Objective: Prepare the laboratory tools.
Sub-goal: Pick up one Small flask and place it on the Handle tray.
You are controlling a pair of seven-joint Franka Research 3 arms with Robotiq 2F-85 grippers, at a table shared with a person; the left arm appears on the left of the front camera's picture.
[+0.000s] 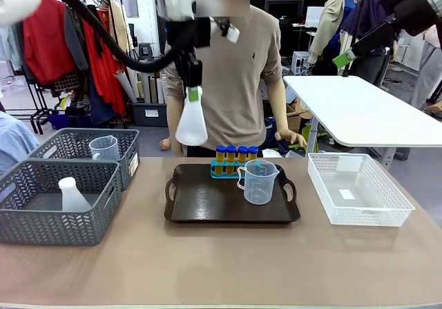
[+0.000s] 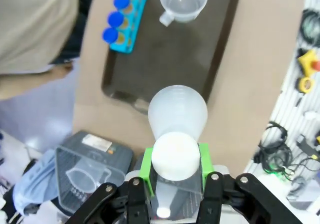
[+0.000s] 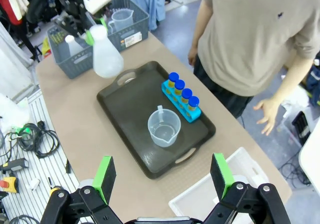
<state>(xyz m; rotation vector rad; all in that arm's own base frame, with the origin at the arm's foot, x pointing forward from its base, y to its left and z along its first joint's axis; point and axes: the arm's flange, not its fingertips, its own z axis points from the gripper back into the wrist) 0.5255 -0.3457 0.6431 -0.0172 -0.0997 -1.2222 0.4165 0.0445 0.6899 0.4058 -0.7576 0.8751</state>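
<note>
My left gripper [image 1: 193, 93] hangs high above the table [image 1: 207, 267], its green pads clamped on the neck of a white flask [image 1: 191, 124], which dangles wide end down over the tray's left end. From my left wrist the flask [image 2: 177, 115] swells out past my pads [image 2: 145, 168], with the tray's [image 2: 220, 58] near-left corner below it.

My right gripper [image 3: 162, 176] is raised well above the table's right side, jaws spread wide and holding nothing (the green pads [image 3: 105, 174] stand far apart at the bottom of that view).

The dark tray [image 1: 200, 205] sits mid-table. Along its far edge stands a blue rack [image 1: 224, 173] with four amber tubes [image 1: 236, 155], blue-capped, in a row. Just in front of the rack, toward the tray's right end, stands a clear beaker [image 1: 258, 182], upright, handle to the left.

At the table's left edge are two grey baskets: the near one [image 1: 41, 216] holds a second white flask [image 1: 71, 195], the far one [image 1: 128, 150] a second clear beaker [image 1: 104, 147]. A white mesh basket [image 1: 387, 212] sits at the right edge.

A person in a beige shirt [image 1: 231, 81] stands at the far edge, one hand [image 1: 295, 137] down near the table's rim behind the tray.
</note>
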